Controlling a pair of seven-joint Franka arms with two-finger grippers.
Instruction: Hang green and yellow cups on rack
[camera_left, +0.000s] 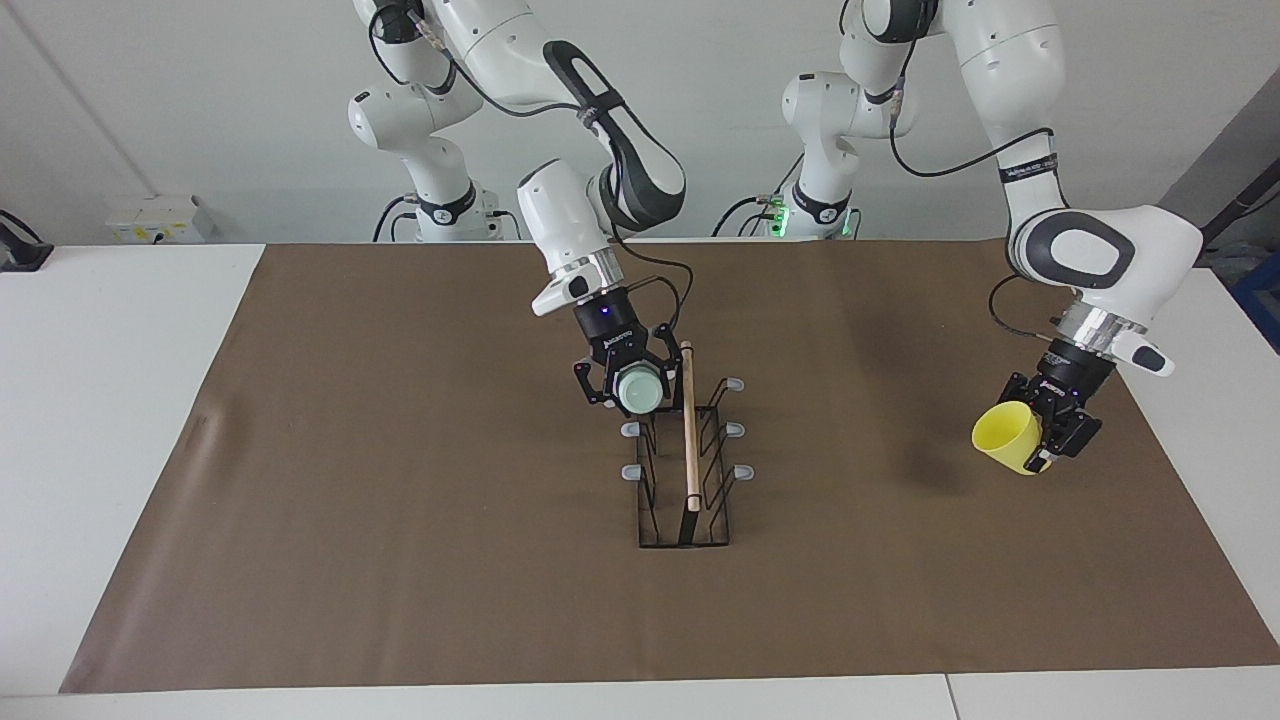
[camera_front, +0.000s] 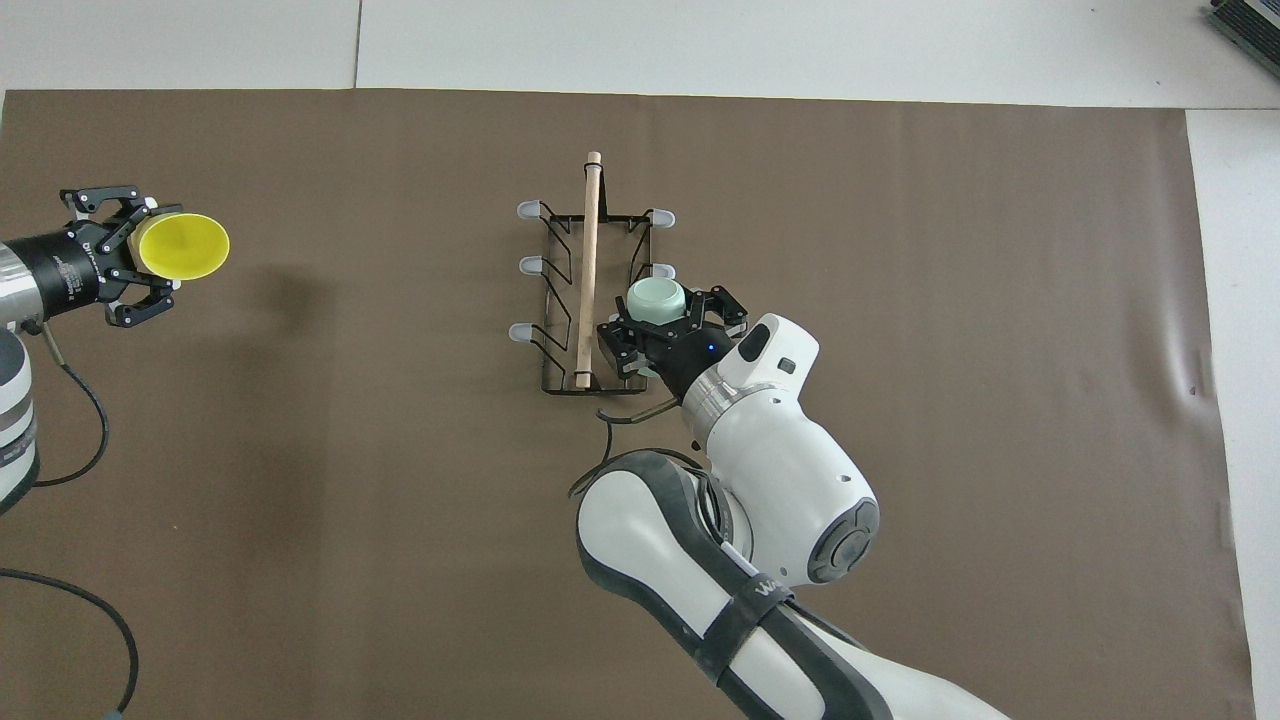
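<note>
The black wire rack (camera_left: 645, 520) (camera_front: 553, 300) stands mid-table, its wooden rod (camera_left: 689, 430) (camera_front: 588, 270) along the top. My right gripper (camera_left: 637, 385) (camera_front: 668, 318) is shut on the pale green cup (camera_left: 638, 392) (camera_front: 656, 296), which is tilted with its flat bottom pointing away from the robots. The green cup hangs over the rack's side toward the right arm and hides the prong nearest the robots there. Over the mat toward the left arm's end, my left gripper (camera_left: 1045, 435) (camera_front: 140, 255) is shut on the yellow cup (camera_left: 1005, 435) (camera_front: 185, 246), held on its side above the mat.
A brown mat (camera_left: 400, 560) (camera_front: 950, 250) covers most of the white table. Grey-tipped prongs (camera_left: 735, 428) (camera_front: 528, 265) stick out on both sides of the rack. A cable (camera_front: 60, 460) trails from the left arm over the mat.
</note>
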